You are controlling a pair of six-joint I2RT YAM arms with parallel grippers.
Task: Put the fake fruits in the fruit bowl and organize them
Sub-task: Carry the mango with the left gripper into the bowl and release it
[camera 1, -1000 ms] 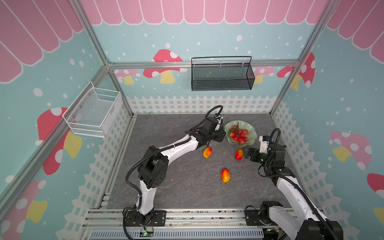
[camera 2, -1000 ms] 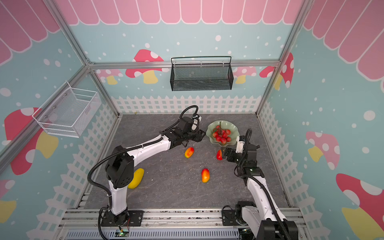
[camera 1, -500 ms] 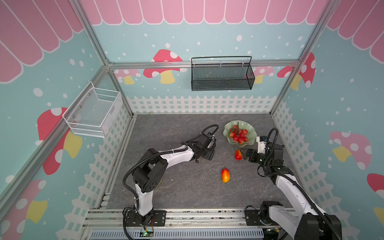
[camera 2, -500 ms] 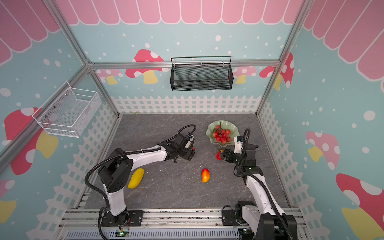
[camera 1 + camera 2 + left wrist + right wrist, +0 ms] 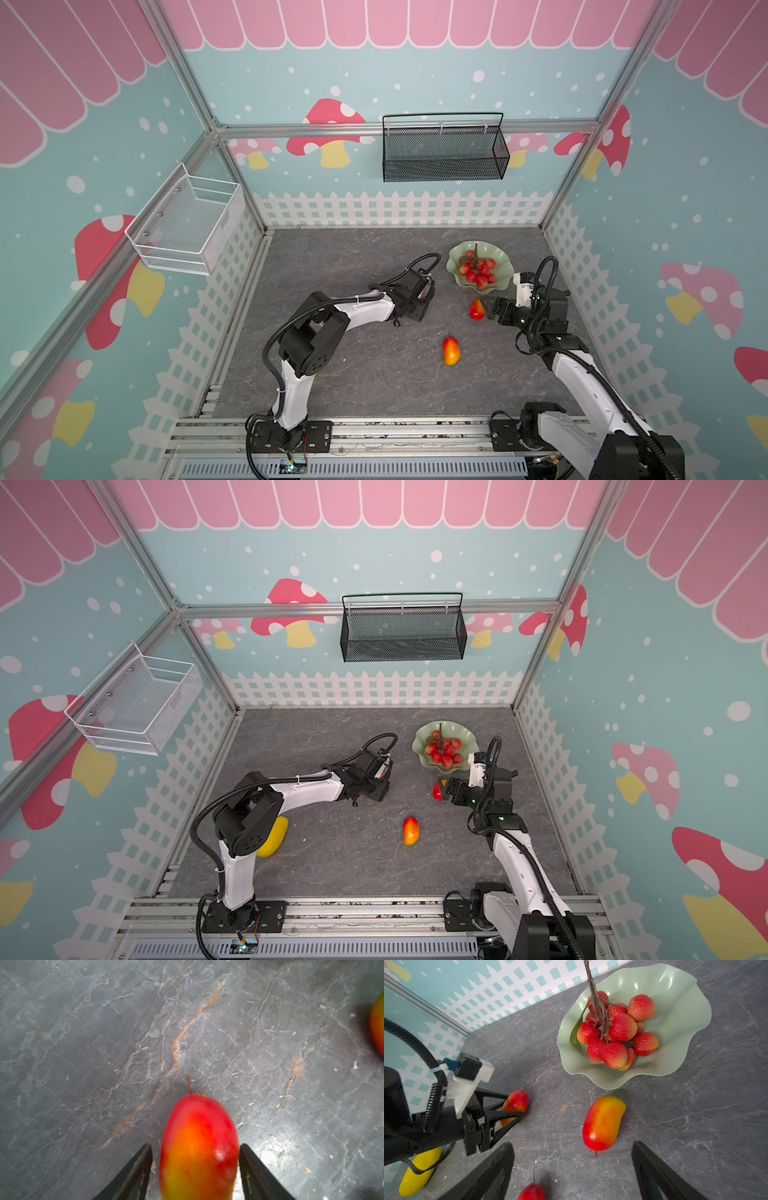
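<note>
My left gripper (image 5: 423, 300) is low on the table, closing on a red-orange mango (image 5: 199, 1136) that lies on the surface; the right wrist view shows its fingers (image 5: 508, 1114) on either side of the fruit. The mint fruit bowl (image 5: 457, 255) holds the red ball cluster (image 5: 477, 268). A second mango (image 5: 477, 309) lies just in front of the bowl, with my right gripper (image 5: 497, 310) open beside it and nothing between its fingers. A third mango (image 5: 451, 351) lies nearer the front. The yellow fruit (image 5: 272, 837) lies behind the left arm's elbow.
A black mesh basket (image 5: 442, 149) hangs on the back wall and a white wire basket (image 5: 187, 224) on the left wall. White picket-fence walls (image 5: 399, 208) ring the grey stone-pattern table (image 5: 332, 257).
My left gripper has come down from beside the bowl onto the mango on the table and is now closing on it. The right gripper has barely shifted.
</note>
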